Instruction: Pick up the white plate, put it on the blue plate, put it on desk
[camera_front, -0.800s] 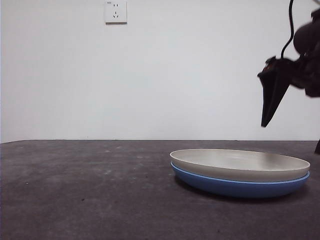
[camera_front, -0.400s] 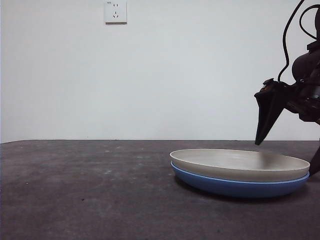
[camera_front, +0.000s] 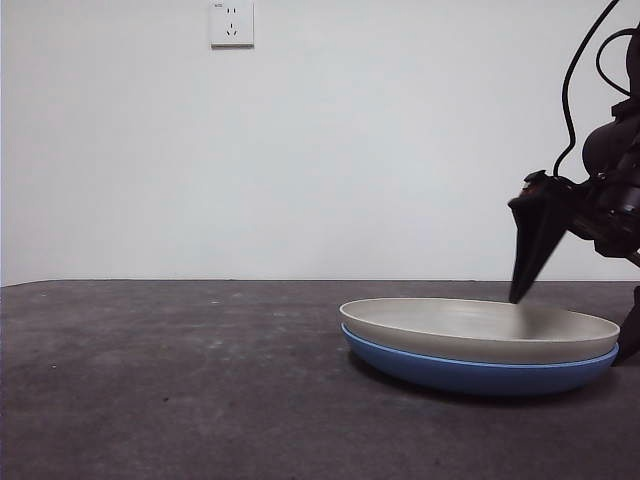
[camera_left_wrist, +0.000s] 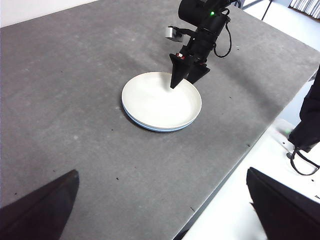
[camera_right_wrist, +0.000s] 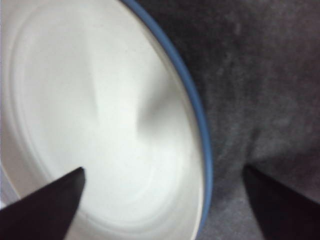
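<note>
The right end effector (camera_front: 522, 285), jaws open, straddles the near rim of the white plate (camera_front: 480, 328), nested in the blue plate (camera_front: 470, 372) on the desk (camera_front: 170, 380); the left end effector (camera_left_wrist: 160, 200), open, waits well apart.

white plate (camera_front: 480, 328): matte (faint rings) | blue plate (camera_front: 470, 374): glossy | desk (camera_front: 170, 380): rough, mottled

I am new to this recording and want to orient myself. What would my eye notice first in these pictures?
First, the white plate nested in the blue plate, standing right of centre on the dark desk. Next, the right gripper, jaws open, poised over the plates' rim, one jaw above the white plate and one outside it. The left gripper waits high above the desk, also open.
</note>
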